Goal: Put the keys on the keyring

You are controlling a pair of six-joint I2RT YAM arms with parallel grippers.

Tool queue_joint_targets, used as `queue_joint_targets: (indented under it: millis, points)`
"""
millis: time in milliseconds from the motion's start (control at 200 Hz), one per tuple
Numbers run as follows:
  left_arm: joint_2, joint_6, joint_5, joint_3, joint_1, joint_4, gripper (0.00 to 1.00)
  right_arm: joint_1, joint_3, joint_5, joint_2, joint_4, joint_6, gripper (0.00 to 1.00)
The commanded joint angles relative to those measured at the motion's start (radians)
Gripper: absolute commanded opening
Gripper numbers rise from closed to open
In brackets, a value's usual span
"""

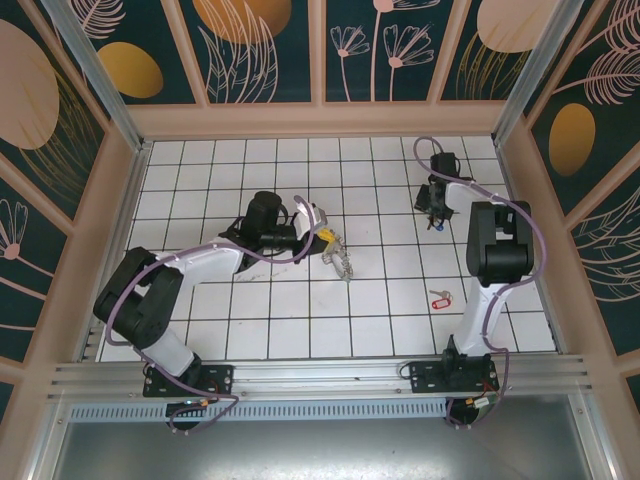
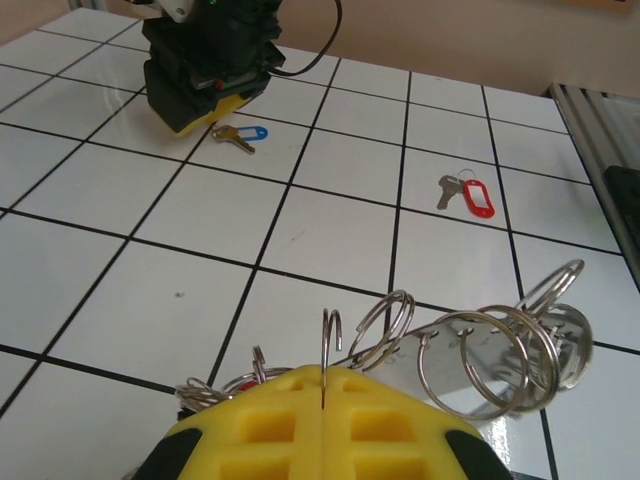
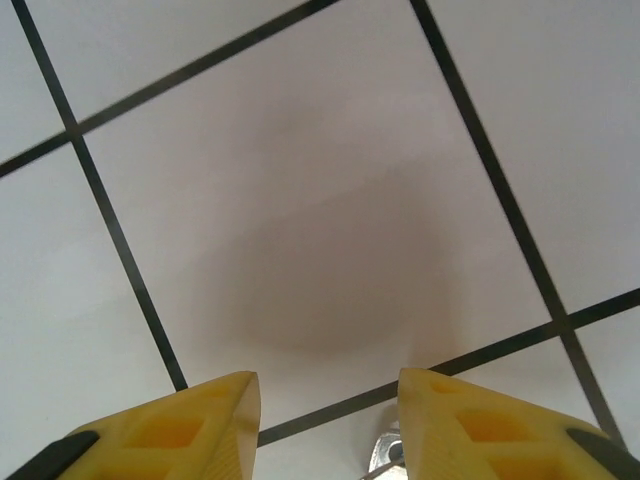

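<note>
From above, the keyring (image 1: 341, 262) is a small silvery tangle at the tip of the left gripper (image 1: 326, 238). The left wrist view makes plain that this gripper's yellow fingers (image 2: 270, 420) are pressed together on one of its wire loops, with the other loops hanging in the air above the white tiled table (image 2: 100, 290) just beyond. The right wrist view shows the right gripper (image 3: 325, 400) with fingers parted and holding nothing, a sliver of silver metal (image 3: 388, 452) on the tile between them. One keyring and two keys show, both keys loose on the tiles: the blue-tagged key (image 2: 242, 135) just beside the right gripper, the red-tagged key (image 2: 466, 193) well apart from it
</note>
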Motion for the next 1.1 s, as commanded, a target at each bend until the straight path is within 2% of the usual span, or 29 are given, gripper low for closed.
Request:
queue_joint_targets:
  millis: [0,80,591,811,1096]
  points:
    - [0.018,-0.043,0.056,-0.005,0.004,0.088,0.00,0.010,0.015,0.058,0.008,-0.050,-0.015,0.39]
    - [0.026,-0.043,0.070,-0.007,0.002,0.094,0.00,0.011,0.013,0.058,0.006,-0.055,-0.015,0.35]
    - [0.039,-0.036,0.074,-0.002,-0.021,0.095,0.00,0.033,-0.019,0.115,-0.032,-0.082,-0.008,0.37]
    - [0.038,-0.028,0.071,0.006,-0.020,0.085,0.00,0.044,-0.037,0.140,-0.054,-0.084,-0.008,0.26]
    - [0.045,-0.020,0.073,0.025,-0.021,0.070,0.00,0.051,-0.096,0.123,-0.122,-0.072,-0.021,0.16]
